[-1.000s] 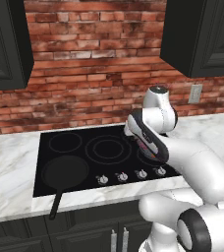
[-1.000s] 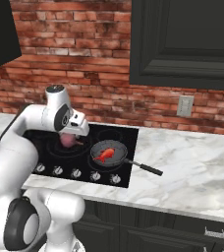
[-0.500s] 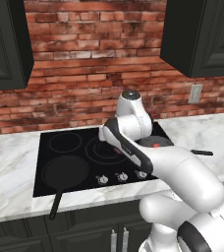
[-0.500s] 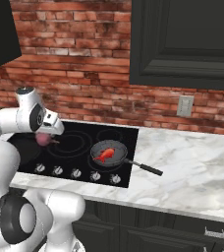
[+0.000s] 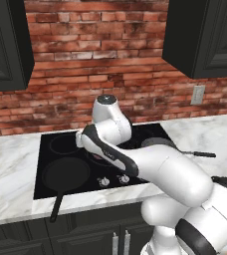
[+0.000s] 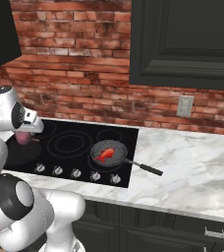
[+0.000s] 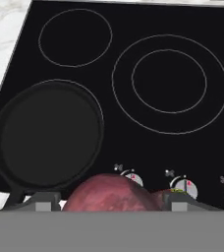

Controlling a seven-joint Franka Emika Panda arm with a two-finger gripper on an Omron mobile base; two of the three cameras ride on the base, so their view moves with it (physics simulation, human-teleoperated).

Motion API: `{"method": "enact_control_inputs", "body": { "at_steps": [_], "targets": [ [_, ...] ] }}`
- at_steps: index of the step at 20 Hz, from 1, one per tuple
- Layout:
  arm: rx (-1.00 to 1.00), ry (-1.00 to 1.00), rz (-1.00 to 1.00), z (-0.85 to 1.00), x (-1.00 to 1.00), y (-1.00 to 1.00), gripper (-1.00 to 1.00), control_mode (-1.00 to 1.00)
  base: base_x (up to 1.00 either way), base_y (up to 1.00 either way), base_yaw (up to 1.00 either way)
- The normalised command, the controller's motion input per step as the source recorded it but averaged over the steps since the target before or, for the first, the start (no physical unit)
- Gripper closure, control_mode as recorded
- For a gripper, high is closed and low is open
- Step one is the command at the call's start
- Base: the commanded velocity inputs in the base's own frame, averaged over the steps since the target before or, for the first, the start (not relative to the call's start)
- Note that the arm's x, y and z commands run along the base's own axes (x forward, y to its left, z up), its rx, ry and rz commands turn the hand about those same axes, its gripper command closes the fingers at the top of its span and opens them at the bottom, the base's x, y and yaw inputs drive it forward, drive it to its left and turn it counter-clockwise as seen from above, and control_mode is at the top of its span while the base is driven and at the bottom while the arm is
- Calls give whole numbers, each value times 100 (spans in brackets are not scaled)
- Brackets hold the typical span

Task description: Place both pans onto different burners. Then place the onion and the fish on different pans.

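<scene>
My gripper [image 7: 110, 201] is shut on the dark red onion [image 7: 111, 193], which bulges between the two fingertips; the onion [image 6: 22, 138] also hangs under the hand in the right base view. The hand hovers over the front left of the cooktop. The larger matte black pan [image 7: 47, 135] sits on the front left burner, just left of and beyond the onion, with nothing in it. The smaller pan [image 6: 109, 151] sits on the front right burner and holds the orange-red fish [image 6: 104, 155]. A large centre burner [image 7: 169, 74] and a rear left burner [image 7: 74, 37] are bare.
Silver knobs [image 7: 182, 186] line the cooktop's front edge. The large pan's handle [image 5: 56, 213] sticks out over the counter front. The small pan's handle [image 6: 144, 168] points right onto the marble counter [image 6: 192, 167]. A brick wall rises behind.
The arm has swung left across the cooktop with the onion, from over the centre-right to over the front left near the large pan. Both pans and the fish stayed put.
</scene>
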Motion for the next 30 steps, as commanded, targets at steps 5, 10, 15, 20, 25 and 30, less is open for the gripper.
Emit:
{"method": "enact_control_inputs", "body": {
  "at_steps": [5, 10, 15, 20, 25, 30],
  "targets": [
    [0, 0, 12, -7, 23, 50, 100, -100, 0, 0, 0],
    [0, 0, 17, -9, 19, 32, 100, -100, 0, 0, 0],
    [0, -3, 14, -13, 0, 16, 100, -100, 0, 0, 0],
    [-1, -3, 2, -32, 0, 1, 100, -100, 0, 0, 0],
    [0, 0, 2, -58, 0, 5, 100, -100, 0, 0, 0],
    [0, 0, 6, -23, 0, 26, 100, -100, 0, 0, 0]
  ]
}}
